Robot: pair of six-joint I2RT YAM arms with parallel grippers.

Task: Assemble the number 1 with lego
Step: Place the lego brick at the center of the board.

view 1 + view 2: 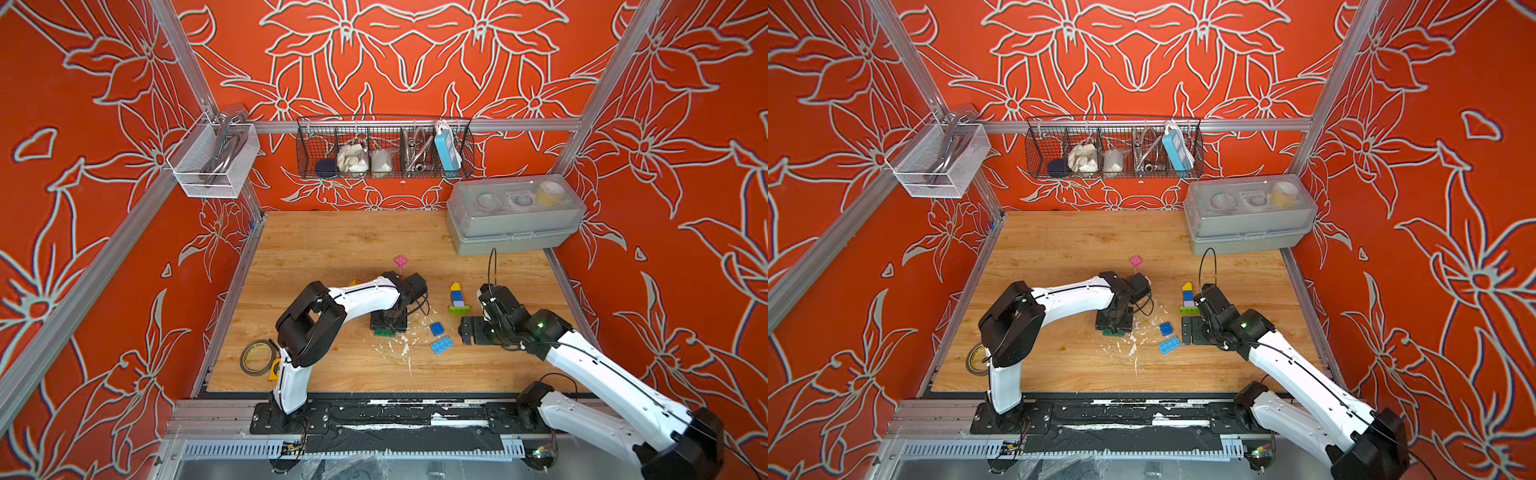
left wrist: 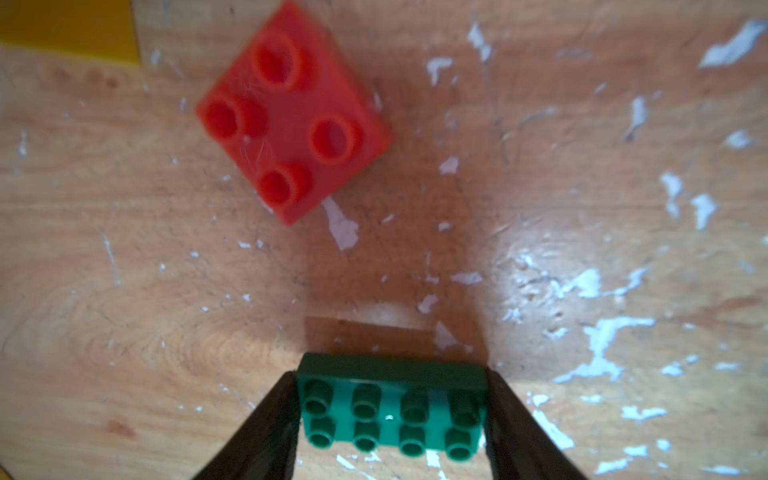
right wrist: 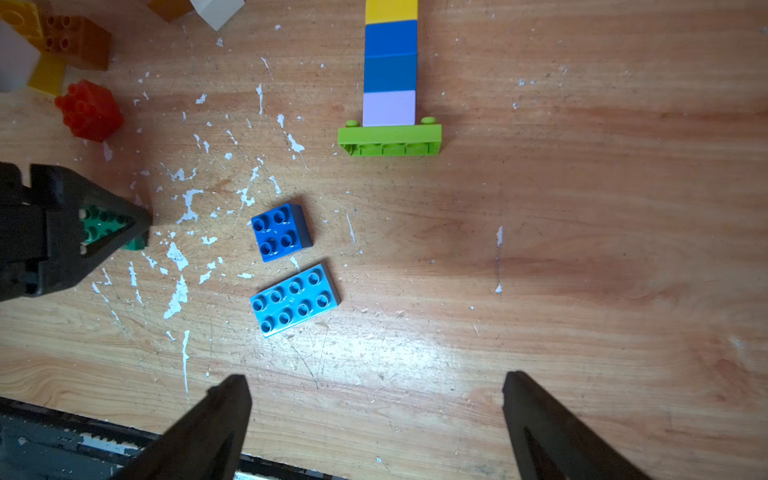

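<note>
**Green plate pinched end to end in my left fingers**

Closest to my left wrist, those fingers press against the two short ends of the dark green plate. It faces studs up, with two rows of four. I cannot tell whether it rests on the counter or hangs just above it. Beyond it and apart from it, a red brick with four studs lies at an angle on the white-flecked wood.

My right fingers are spread wide with nothing between them, over bare counter near its front edge. Ahead of them lie a blue brick with four studs and a light blue plate with eight. Both are studs up, just beside each other with a thin gap between.

Farther on, the built column lies on its side. A lime plate is seen edge-on, and a lilac brick, two blue bricks and a yellow one are joined to it in a straight line. In both top views the column lies between my two arms, just beside my right wrist.

Over toward my left arm, a brown brick, a white brick and a yellow brick are clustered near the red one.

In both top views a pink brick sits alone toward the back, well apart from everything else. A tape roll lies at the counter's left edge, and a grey lidded box fills the right rear corner.
</note>
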